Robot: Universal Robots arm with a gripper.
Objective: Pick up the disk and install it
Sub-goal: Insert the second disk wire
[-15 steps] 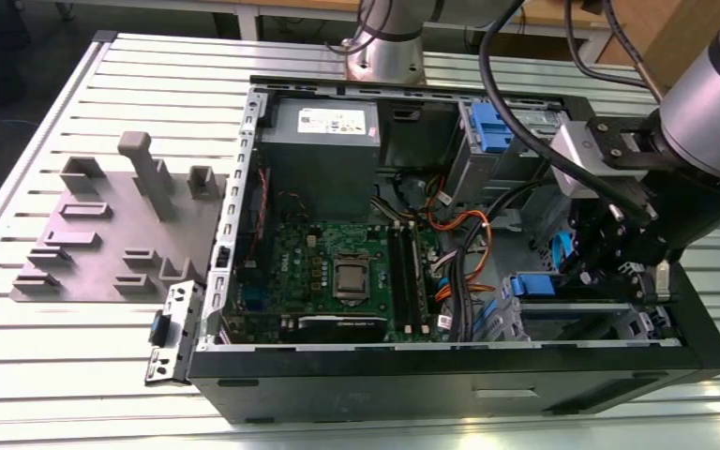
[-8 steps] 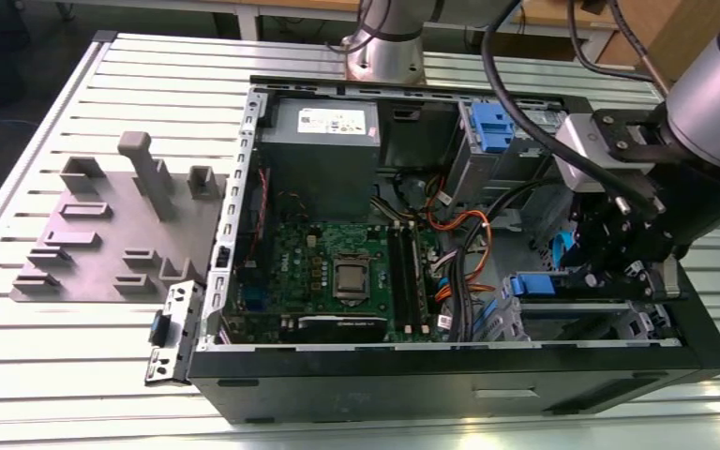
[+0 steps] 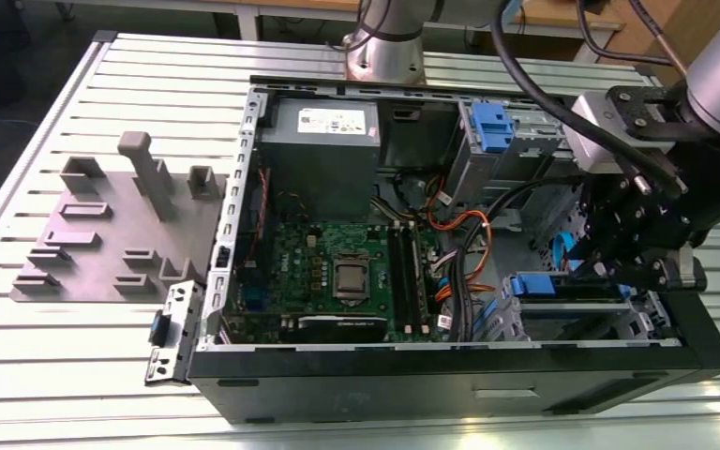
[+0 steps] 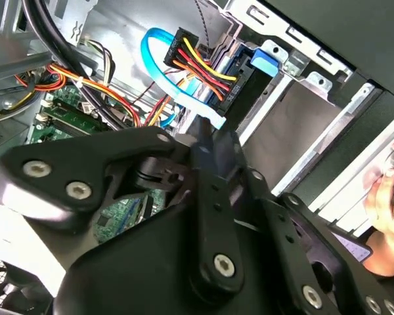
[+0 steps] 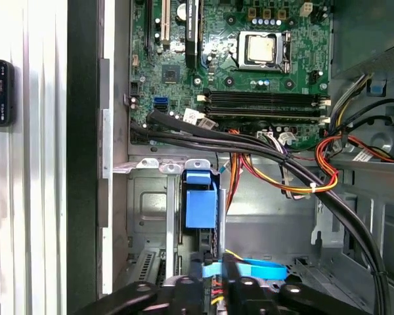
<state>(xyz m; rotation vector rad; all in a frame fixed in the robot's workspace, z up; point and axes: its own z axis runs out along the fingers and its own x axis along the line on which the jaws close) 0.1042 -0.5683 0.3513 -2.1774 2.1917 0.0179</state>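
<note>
In the exterior view, take the motherboard (image 3: pixel 335 272) as your landmark. The disk (image 3: pixel 573 289) is not lying loose. It stands on edge in the drive bay beside the motherboard, on the far side of the cable bundle (image 3: pixel 460 253). The gripper (image 3: pixel 610 281) reaches down right at it. Count one disk in the bay and two blue-tabbed carriers: this one, and a second carrier (image 3: pixel 491 127) in the cage further from the motherboard, next to the single power-supply box (image 3: pixel 322 141). One grey fixture (image 3: pixel 110 225) sits outside the case, on the motherboard's opposite side.

In the second wrist view, your gripper (image 4: pixel 208 134) has its jaws nearly closed, with nothing visibly between them. It sits just short of the disk (image 4: pixel 246 92), which is set between the bay rails on the side away from the motherboard (image 4: pixel 65 111). One power plug (image 4: pixel 197 65) and one blue data cable (image 4: pixel 159 69) sit at the disk's end. A person's hand (image 4: pixel 387 197) is outside the case.

In the first wrist view, the disk (image 5: pixel 200 200) stands in its slot just off the motherboard's (image 5: pixel 249 65) edge, and the gripper (image 5: pixel 218 269) is at its near end.

You appear to be at the install step, with the pickup done. Seating the disk fully would call for a straight push along the rails, clear of the cables.
</note>
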